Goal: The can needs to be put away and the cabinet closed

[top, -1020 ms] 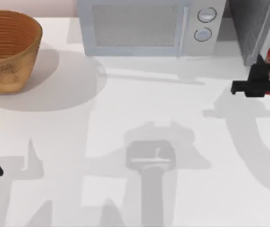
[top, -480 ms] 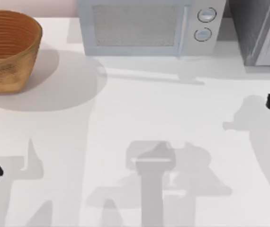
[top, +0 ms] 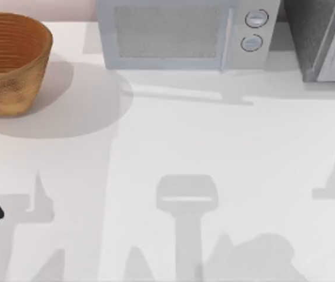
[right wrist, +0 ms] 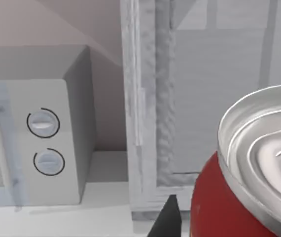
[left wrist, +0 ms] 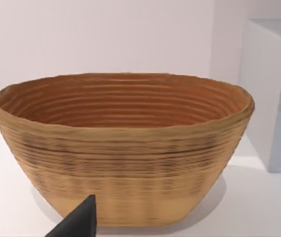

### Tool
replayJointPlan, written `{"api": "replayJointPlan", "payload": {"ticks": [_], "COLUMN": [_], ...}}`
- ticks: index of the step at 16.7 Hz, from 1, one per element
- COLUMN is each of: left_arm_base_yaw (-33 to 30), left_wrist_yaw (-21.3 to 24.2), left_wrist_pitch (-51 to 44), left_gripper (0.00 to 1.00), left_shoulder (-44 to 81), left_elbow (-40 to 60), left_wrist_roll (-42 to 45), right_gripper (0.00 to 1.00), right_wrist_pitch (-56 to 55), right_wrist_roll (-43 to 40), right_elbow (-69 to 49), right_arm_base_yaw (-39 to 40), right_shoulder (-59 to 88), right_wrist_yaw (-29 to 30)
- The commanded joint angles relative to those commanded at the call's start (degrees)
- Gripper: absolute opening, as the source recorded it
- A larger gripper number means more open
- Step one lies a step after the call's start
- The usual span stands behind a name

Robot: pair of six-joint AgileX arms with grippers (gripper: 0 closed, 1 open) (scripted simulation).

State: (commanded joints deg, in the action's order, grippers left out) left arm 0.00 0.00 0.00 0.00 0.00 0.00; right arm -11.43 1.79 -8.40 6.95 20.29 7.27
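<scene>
A woven basket (left wrist: 123, 148) stands on the white table (left wrist: 259, 207), microwave (left wrist: 273, 94) beside it.

— what's the setting?
— a white table (top: 173, 147) fills most of the top view, with a pale pinkish wall (top: 38, 9) along the upper edge.
— any furniture on it?
— a light-grey microwave (top: 185, 32) with two round knobs stands at upper centre, and a woven basket (top: 9, 61) at upper left.
— the light?
— soft grey shadows fall across the tabletop, heaviest in the lower half.

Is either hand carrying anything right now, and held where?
Probably the right: the can sits close against its wrist camera. Where it is gripped cannot be told.
</scene>
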Motion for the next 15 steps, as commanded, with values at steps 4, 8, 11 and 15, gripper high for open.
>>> {"api": "replayJointPlan", "payload": {"ticks": [4, 8, 11, 15], "left_arm_base_yaw": [0.0, 0.0, 0.0, 0.0], "left_wrist_yaw": [0.0, 0.0, 0.0, 0.0], "left_wrist_pitch": [0.0, 0.0, 0.0, 0.0], "left_gripper": [1.0, 1.0, 1.0, 1.0], "left_shoulder": [0.0, 0.0, 0.0, 0.0], "left_elbow": [0.0, 0.0, 0.0, 0.0], "left_wrist_roll": [0.0, 0.0, 0.0, 0.0], "right_gripper": [0.0, 0.0, 0.0, 0.0], "right_wrist_pitch": [7.91, 11.43, 11.43, 11.96], "right_wrist_roll": [-1.29, -1.79, -1.79, -1.66], "right_elbow": [5.75, 8.4, 8.4, 6.87], "right_arm_base_yaw": [-4.79, -6.95, -6.95, -6.48], "right_shoulder": [-14.95, -20.3, -20.3, -18.42], "right_wrist_yaw": [-4.97, -7.27, -7.27, -6.91]}}
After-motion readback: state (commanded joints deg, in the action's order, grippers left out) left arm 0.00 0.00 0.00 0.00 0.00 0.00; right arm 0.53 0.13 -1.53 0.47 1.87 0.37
